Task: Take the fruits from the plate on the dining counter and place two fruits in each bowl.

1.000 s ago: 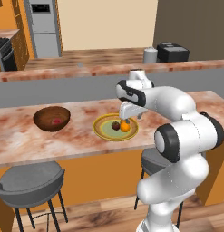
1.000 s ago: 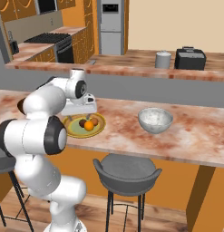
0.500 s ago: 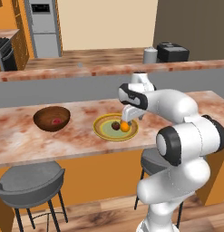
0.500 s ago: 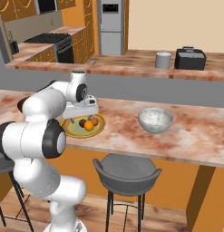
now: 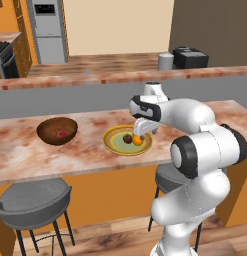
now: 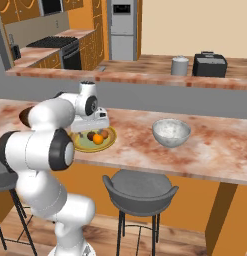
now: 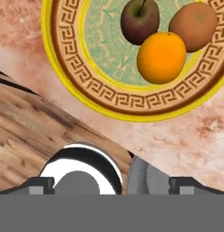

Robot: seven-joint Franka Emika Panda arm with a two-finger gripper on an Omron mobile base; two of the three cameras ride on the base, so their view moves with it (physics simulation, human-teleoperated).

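Note:
The yellow-rimmed plate (image 7: 86, 86) lies on the dining counter (image 5: 85, 155) and carries three fruits: a dark brown one (image 7: 139, 20), an orange one (image 7: 161, 57) and a dull brownish-orange one (image 7: 193, 26). My gripper (image 5: 141, 132) hangs just above the plate's (image 5: 111, 145) right side, open, with nothing between its fingers. To the plate's left stands the brown wooden bowl (image 5: 57, 131) with the pinkish-red fruit (image 5: 61, 133) inside. The grey speckled bowl (image 6: 171, 132) stands to the right of the plate (image 6: 111, 138), holding no fruit that I can see.
Two grey bar stools (image 5: 32, 202) (image 6: 140, 187) stand under the counter's near edge. A higher back counter (image 5: 95, 75) carries a toaster (image 5: 190, 57) and a grey canister (image 5: 166, 61). A stove (image 6: 65, 50) and fridge (image 6: 121, 30) stand at the far wall.
My hand has drifted slightly to the right and sunk a little over the plate. The fruits and both bowls have not moved.

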